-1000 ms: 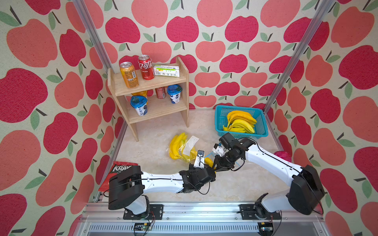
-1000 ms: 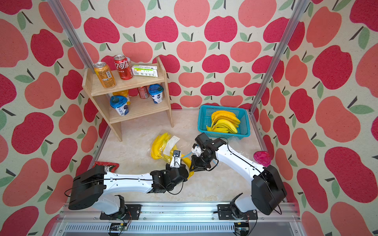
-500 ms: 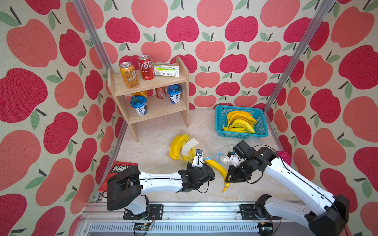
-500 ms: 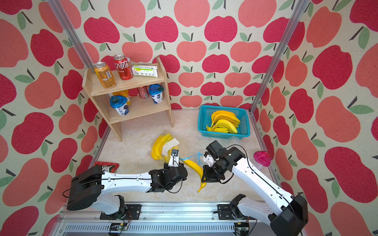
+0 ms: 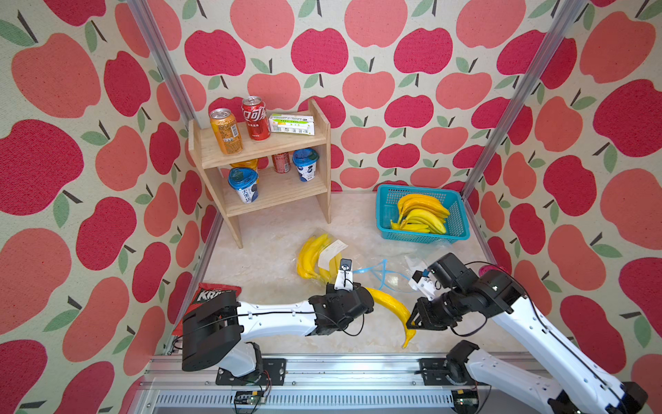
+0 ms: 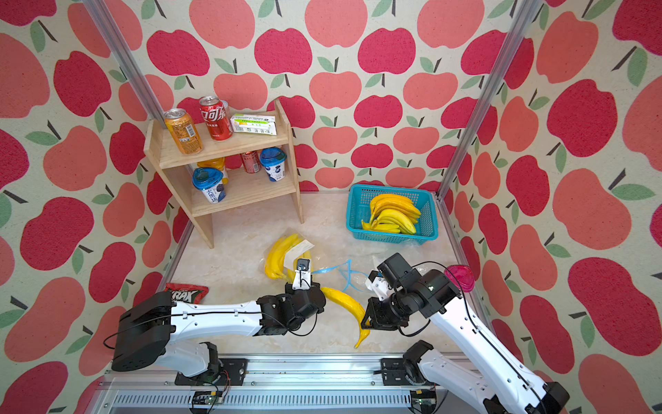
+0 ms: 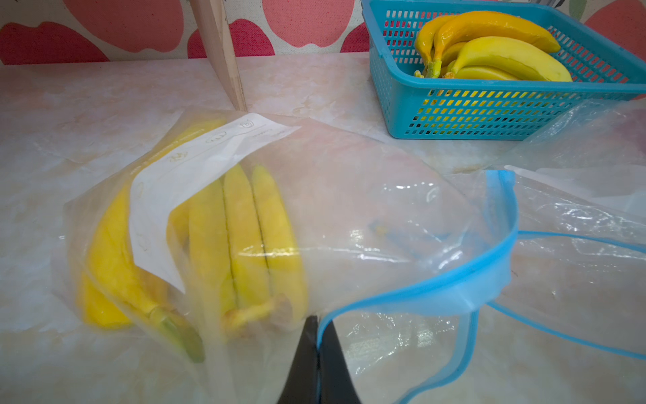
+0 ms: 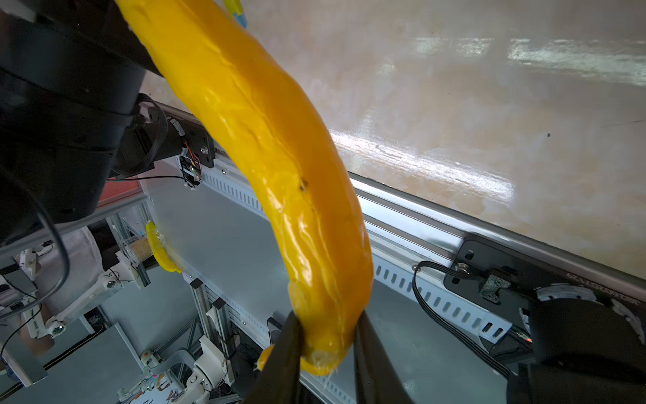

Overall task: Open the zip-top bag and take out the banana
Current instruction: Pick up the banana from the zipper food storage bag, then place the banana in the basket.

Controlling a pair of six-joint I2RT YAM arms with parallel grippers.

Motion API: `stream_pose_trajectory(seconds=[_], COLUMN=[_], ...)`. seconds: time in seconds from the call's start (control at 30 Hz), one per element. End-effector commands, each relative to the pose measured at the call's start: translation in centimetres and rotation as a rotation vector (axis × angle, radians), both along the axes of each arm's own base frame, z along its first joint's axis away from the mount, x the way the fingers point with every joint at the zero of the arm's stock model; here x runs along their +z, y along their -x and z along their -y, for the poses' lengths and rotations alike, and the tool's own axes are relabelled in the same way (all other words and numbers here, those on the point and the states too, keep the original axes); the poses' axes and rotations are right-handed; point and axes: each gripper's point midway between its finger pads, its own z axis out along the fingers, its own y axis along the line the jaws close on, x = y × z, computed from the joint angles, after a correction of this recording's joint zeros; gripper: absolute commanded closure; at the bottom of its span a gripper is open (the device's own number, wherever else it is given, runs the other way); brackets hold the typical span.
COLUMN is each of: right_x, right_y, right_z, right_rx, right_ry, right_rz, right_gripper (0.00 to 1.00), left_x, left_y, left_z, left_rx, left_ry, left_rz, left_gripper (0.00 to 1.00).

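Right claw (image 5: pixel 410 322) has it: both black fingers are clamped on the single banana (image 5: pixel 388 303) close to its stem end, with the stem tip poking out just past the fingers on the near side. From the grip, the fruit curves away toward the left arm's wrist, and its far end sits right beside that wrist. In the right wrist view the banana (image 8: pixel 265 140) is bare and glossy with no plastic over it, and the fingertips press in on either side of it.

Over to the left claw (image 7: pixel 317 335), and it's pinched tight, jaws together on the edge of the zip-top bag (image 7: pixel 367 210) right where the blue zip strip (image 7: pixel 454 286) begins. The mouth gapes open to the right claw's side, the strip bowing up in a loop. Just beyond the left claw's tips, a bunch of bananas (image 7: pixel 244 238) lies inside the bag under a white label.

Well beyond both claws, the blue basket (image 5: pixel 458 229) holds more bananas by the back wall, and the wooden shelf (image 5: pixel 265 143) stands far out ahead of the left claw with its cans and cups
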Motion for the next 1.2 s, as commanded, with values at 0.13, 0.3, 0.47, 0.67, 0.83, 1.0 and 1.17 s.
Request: stream_pose_trajectory(seconds=[0.13,0.3,0.47,0.67,0.83,1.0,1.17], right_x=[2.7,2.3,2.0,2.7,0.4,-0.6,-1.7], right_y=[-4.9,-5.9,-13.4,-25.8,-32.9,-38.3,-42.3], right_z=[1.4,5.4,4.9,6.4,6.4,5.3,3.9], right_rx=[-0.158,-0.173,-0.268,-0.333,-0.263,-0.296,-0.383], right_ry=[-0.057,0.182,0.189,0.291,0.351,0.276,0.229], right_rz=[0.226,0.265,0.383,0.602,0.595,0.548,0.476], right_gripper=[0.79,0.79,0.79,0.80,0.83,0.83,0.83], left_x=[0.1,0.8,0.6,0.1,0.0,-0.5,-0.7], left_y=[0.3,0.4,0.4,0.5,0.5,0.6,0.5], left_z=[-3.1,-4.0,-3.5,-2.8,-2.4,-2.7,-2.5], left_rx=[0.070,0.079,0.067,0.044,0.037,0.052,0.058], left_ry=[-0.044,-0.024,-0.040,-0.030,-0.028,-0.030,-0.041], left_rz=[0.003,0.024,0.015,0.001,-0.002,-0.016,-0.023], left_gripper=[1.00,1.00,1.00,1.00,1.00,1.00,1.00])
